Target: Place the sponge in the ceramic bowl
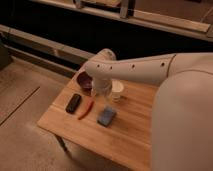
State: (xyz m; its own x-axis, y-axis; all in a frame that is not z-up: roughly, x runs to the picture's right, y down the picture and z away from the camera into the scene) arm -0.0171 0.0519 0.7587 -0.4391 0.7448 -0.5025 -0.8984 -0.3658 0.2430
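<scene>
**Sponge flat on the wooden table, gripper open above and behind it**

The sponge (106, 116) is a small flat blue block with rounded corners and a dull, soft-looking face. It lies near the middle of a pale wooden table (125, 137) with straight grain and a squared edge.

Just behind the sponge and slightly to its left, the gripper (101, 91) hangs from the end of a smooth white arm (142, 70), a rounded tube with a row of small dark holes along its side. The jaws stand spread wide and hold nothing, and the gripper is clear of the sponge.

Behind the sponge and further left, partly hidden by the gripper, sits the ceramic bowl (83, 80), round, glossy and dark maroon-purple. Behind the sponge and a little to its right stands a small white cup (117, 90), cylindrical and upright.

Immediately left of the sponge lies a thin red-orange object (86, 109), slender and slanted; its material cannot be told. Left of that again rests a black rectangular bar (73, 103), matt with softened ends, well apart from the sponge
</scene>
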